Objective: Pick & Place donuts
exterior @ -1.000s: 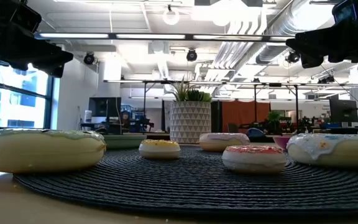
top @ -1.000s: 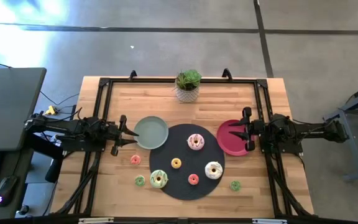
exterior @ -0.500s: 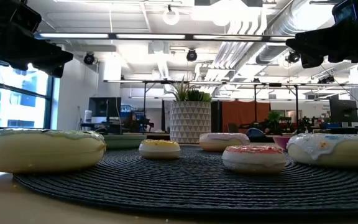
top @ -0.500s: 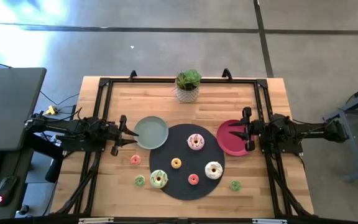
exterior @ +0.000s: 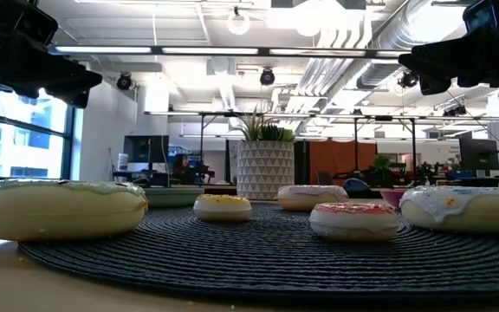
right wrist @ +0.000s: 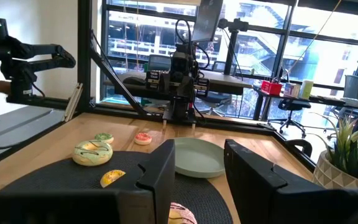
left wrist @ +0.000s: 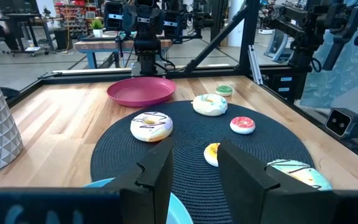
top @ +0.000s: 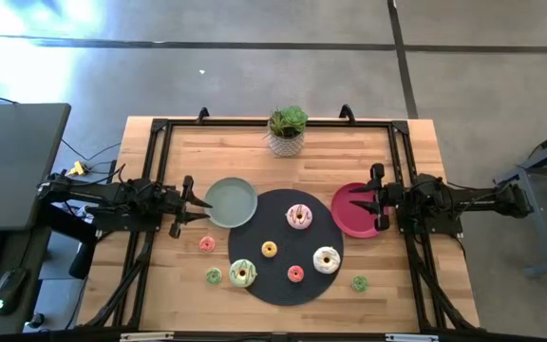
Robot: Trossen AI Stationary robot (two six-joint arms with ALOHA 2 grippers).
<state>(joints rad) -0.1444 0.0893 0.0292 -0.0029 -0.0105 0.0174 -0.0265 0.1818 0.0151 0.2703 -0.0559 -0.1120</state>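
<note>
Nothing has moved: left gripper [top: 186, 205] and right gripper [top: 379, 199] hover with jaws released and empty. No donut [top: 299, 218] is picked; next, descend onto 1.

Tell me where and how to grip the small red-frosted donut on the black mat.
The red-frosted donut lies flat on the black mat, apart from its neighbours. It is probably best to come straight down from above and close the jaws across the ring's outer edge, on opposite sides of its hole. The low, rounded rim sits close to the mat, so a sideways approach offers little to hold.
</note>
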